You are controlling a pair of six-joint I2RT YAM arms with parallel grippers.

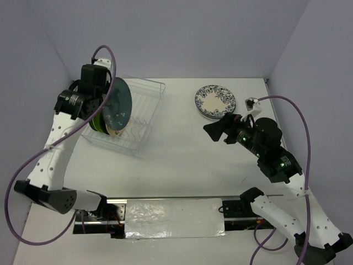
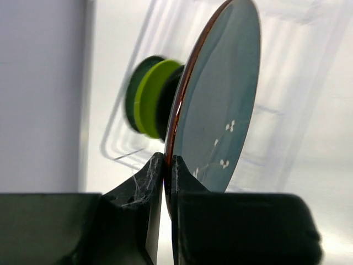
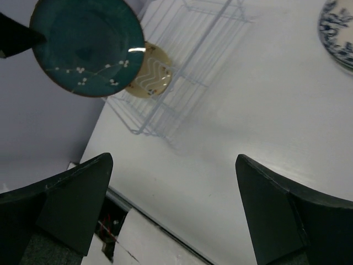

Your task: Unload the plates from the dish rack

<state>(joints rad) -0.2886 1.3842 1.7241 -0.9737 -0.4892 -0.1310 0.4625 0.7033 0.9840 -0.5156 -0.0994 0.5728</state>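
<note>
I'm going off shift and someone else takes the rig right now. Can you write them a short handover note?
Left tool: shut on the rim of the teal plate, held upright over the rack.
Right tool: open, empty, hovering above the table.
Done: a blue-patterned plate tops a small stack at the table's far right.
Left: set the teal plate down, then unload the beige plate and green plates standing in the rack.

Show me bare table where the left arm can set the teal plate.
Widest bare patch: mid-table, between the dish rack, the right gripper and the taped strip at the near edge. Smaller gap: between rack and the blue-patterned plate stack. Crowded: the rack's left end, where the left gripper holds the teal plate.
</note>
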